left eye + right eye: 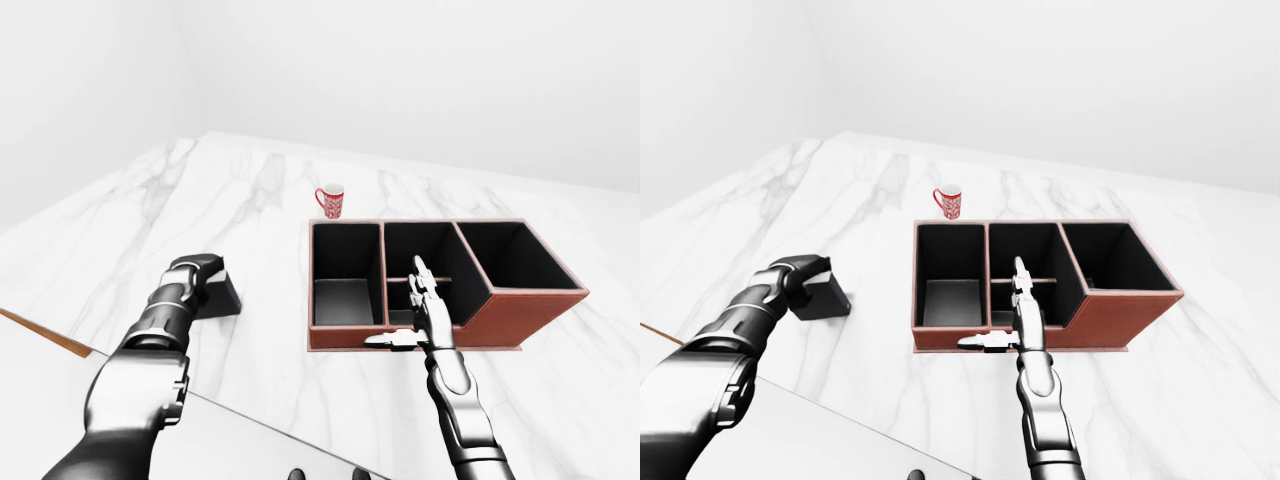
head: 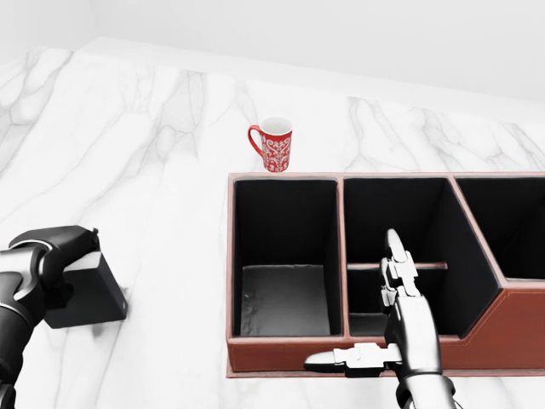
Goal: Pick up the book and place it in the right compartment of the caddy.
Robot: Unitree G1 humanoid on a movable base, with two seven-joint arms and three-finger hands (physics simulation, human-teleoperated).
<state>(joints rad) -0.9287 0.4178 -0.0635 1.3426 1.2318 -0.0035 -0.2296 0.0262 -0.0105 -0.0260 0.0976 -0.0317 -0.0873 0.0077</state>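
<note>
The book (image 2: 92, 296), a black block, lies on the white marble table at the left of the head view. My left hand (image 2: 53, 256) has come down on its upper left corner, and the fingers curl over its top edge. To the right stands the caddy (image 2: 285, 176), brown outside and black inside, with its large right compartment (image 2: 511, 226) at the view's right edge. My right hand (image 2: 368, 317) hovers over the caddy's near wall, open, with one finger pointing up the view and the thumb out to the left. It holds nothing.
A red patterned mug (image 2: 274, 145) stands just above the caddy's left compartment. The marble table (image 1: 250, 190) ends in an edge at the lower left of the left-eye view (image 1: 60, 345).
</note>
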